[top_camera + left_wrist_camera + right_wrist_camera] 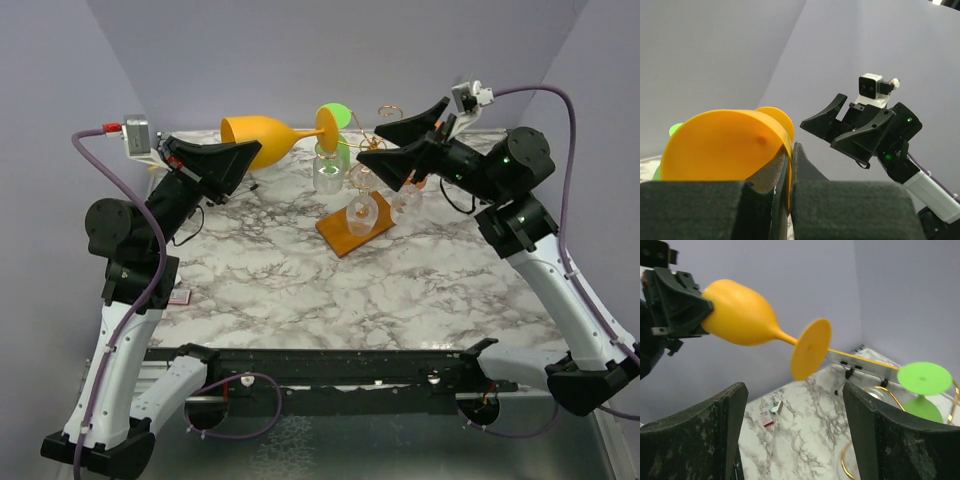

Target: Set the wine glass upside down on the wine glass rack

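Item: wine glass [262, 138], orange. It lies sideways, clear of the table, in the left claw [791, 159], which is clamped on the bowl's rim wall. The foot points away from that claw toward the right claw [794, 390], which is spread wide and empty. The wine glass rack [335, 232] stands just below the right claw. Done: pickup. Outstanding, by judgement: inverting, hooking onto a wire arm, release

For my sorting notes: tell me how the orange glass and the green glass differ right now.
The orange glass lies sideways in the air; the green glass sits foot-up. The orange glass is pinched at its rim by the left gripper; the green glass hangs on the rack, touched by no gripper. Both have a stem and a round foot.
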`<move>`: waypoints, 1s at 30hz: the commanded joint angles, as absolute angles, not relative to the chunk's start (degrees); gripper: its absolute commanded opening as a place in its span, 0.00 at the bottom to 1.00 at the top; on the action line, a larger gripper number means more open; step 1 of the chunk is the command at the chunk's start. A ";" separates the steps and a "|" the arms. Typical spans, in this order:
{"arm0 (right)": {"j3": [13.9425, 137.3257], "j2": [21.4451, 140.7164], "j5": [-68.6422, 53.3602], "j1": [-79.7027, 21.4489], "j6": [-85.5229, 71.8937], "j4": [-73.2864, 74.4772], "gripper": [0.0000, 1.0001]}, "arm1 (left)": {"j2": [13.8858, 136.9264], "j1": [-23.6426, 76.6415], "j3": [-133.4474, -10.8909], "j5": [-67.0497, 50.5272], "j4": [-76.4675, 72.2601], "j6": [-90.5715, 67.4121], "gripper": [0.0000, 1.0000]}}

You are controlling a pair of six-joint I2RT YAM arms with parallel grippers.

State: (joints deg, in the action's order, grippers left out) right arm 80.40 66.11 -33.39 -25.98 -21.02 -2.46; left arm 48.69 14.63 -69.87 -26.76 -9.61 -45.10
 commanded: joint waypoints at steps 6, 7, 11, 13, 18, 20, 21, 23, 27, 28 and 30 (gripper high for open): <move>88.59 72.60 -14.06 -39.23 -13.37 -0.42 0.75 | 45.11 14.35 -65.77 -24.58 -14.24 -46.61 0.00; 88.90 72.93 -11.53 -40.97 -12.57 -0.14 0.74 | 44.72 14.34 -65.40 -24.32 -14.39 -46.52 0.00; 91.69 75.91 -1.80 -46.99 -9.25 3.87 0.69 | 43.92 14.38 -64.40 -23.05 -14.50 -45.76 0.00; 92.79 77.92 7.83 -51.20 -7.81 4.49 0.53 | 43.36 14.37 -63.66 -22.56 -14.21 -45.28 0.00; 91.28 77.91 11.83 -52.58 -7.55 1.24 0.34 | 42.35 14.39 -63.22 -22.00 -12.75 -44.49 0.00; 91.14 78.32 11.96 -52.77 -7.03 0.46 0.27 | 41.90 14.34 -62.90 -22.01 -12.43 -44.47 0.00; 91.14 78.63 11.90 -52.86 -6.68 0.45 0.23 | 41.68 14.40 -62.78 -22.04 -12.21 -44.40 0.00; 91.16 79.23 11.77 -52.98 -5.66 -1.66 0.15 | 41.30 14.41 -62.59 -21.90 -11.37 -44.26 0.00; 89.61 79.60 11.19 -53.07 -2.67 -5.09 0.01 | 40.34 14.38 -62.50 -21.13 -8.69 -43.53 0.01; 89.15 79.58 10.92 -53.15 -1.84 -6.01 0.01 | 40.12 14.33 -62.53 -20.63 -7.86 -43.31 0.03; 88.57 79.67 10.41 -53.17 -0.59 -7.25 0.01 | 39.59 14.38 -62.56 -20.06 -6.66 -42.80 0.04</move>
